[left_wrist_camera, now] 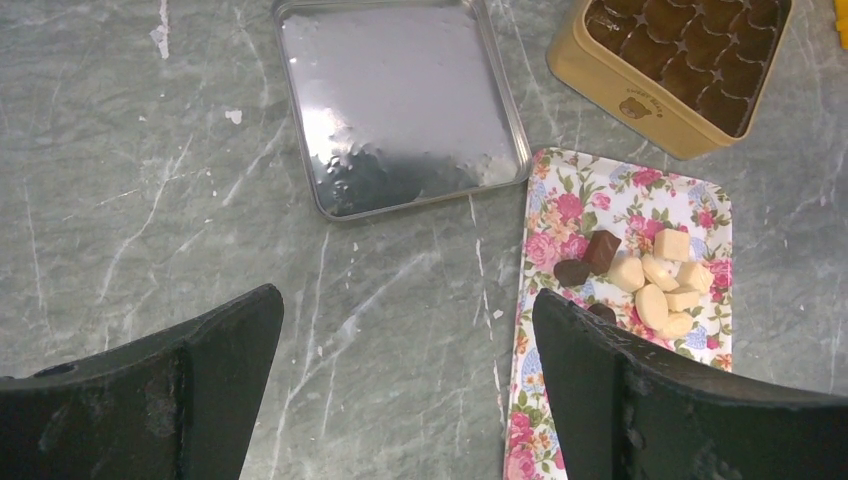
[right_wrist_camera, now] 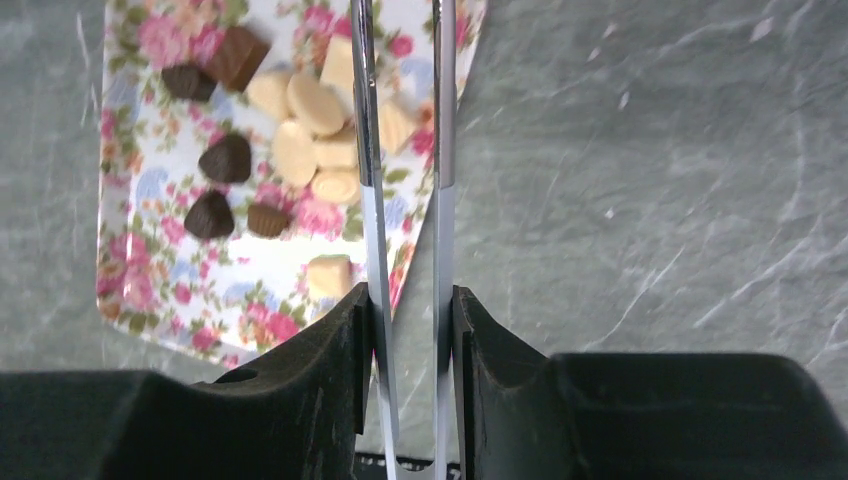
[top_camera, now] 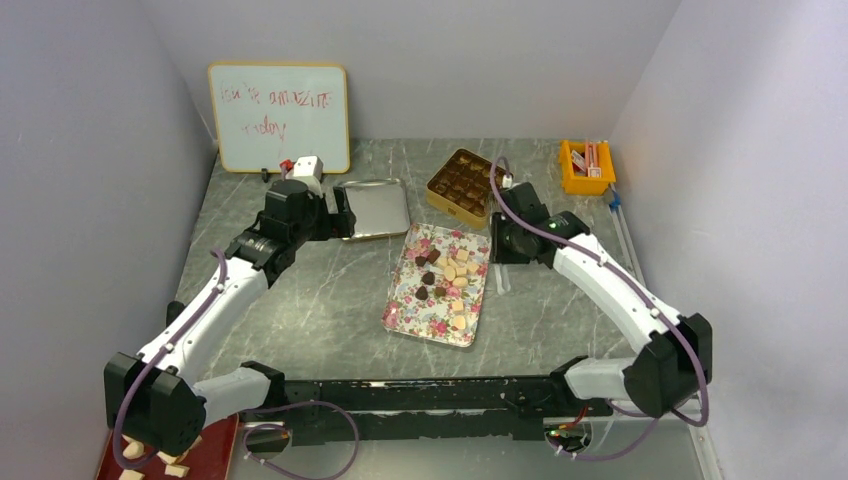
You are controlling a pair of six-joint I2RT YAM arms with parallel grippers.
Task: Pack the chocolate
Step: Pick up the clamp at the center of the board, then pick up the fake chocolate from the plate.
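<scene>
Looking at this, I'd say packing has barely started: the chocolate is all piled on the floral tray in the middle of the desk, dark pieces next to the cream ones. The yellow tin sits just past the tray with its lid off beside it, and none of its pockets are filled. The right jaws are clamped on metal tweezers reaching over the tray's edge, tips out of view. The left jaws hang wide open, holding nothing. Pretty much every piece looks left to move.
</scene>
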